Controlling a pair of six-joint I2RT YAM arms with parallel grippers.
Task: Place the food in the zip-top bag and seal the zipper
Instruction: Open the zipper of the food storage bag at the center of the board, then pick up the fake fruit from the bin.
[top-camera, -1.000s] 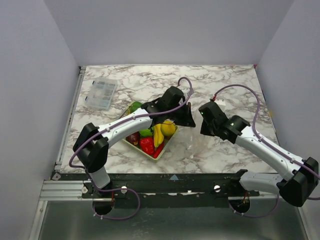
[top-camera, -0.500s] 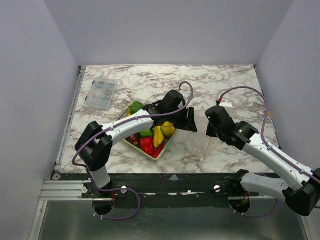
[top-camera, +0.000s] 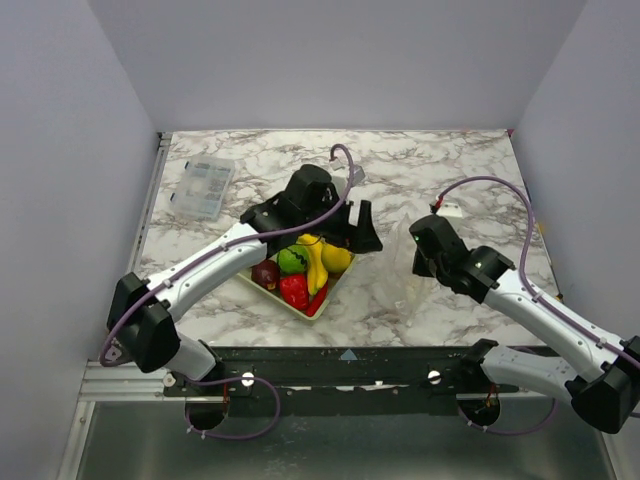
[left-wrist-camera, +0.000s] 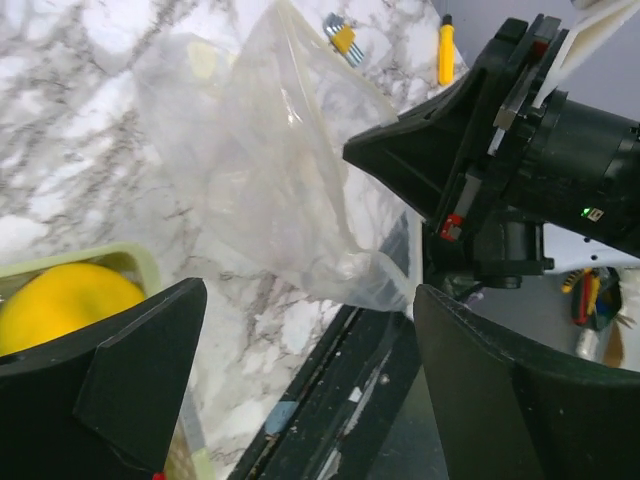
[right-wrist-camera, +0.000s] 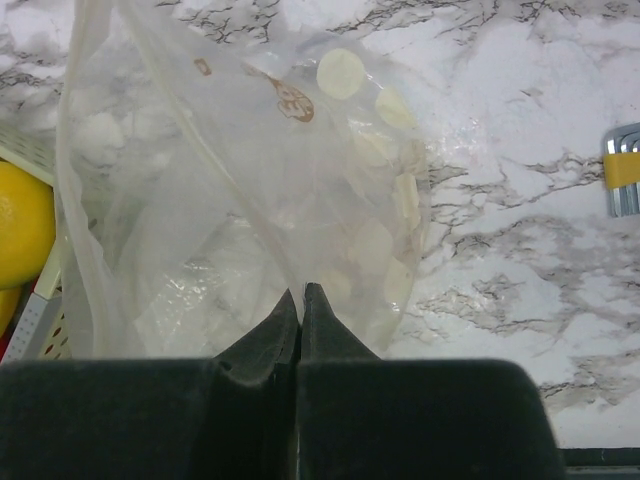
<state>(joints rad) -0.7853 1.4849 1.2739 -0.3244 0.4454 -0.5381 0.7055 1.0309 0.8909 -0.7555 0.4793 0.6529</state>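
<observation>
**Left wrist: jaws wide, bag ahead**

My left end effector (left-wrist-camera: 305, 300) has its jaws spread wide apart. Beyond them I see the crinkly zip-top bag (left-wrist-camera: 270, 170) lifted off the marble counter (left-wrist-camera: 60, 130), with the right end effector (left-wrist-camera: 365, 155) at its edge. At lower left, a lemon (left-wrist-camera: 60, 300) sits in the basket (left-wrist-camera: 135, 255).

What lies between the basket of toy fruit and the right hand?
The clear plastic bag, its edge pinched in the shut right hand. It stands right beside the basket; the top and right wrist views show this.
</observation>
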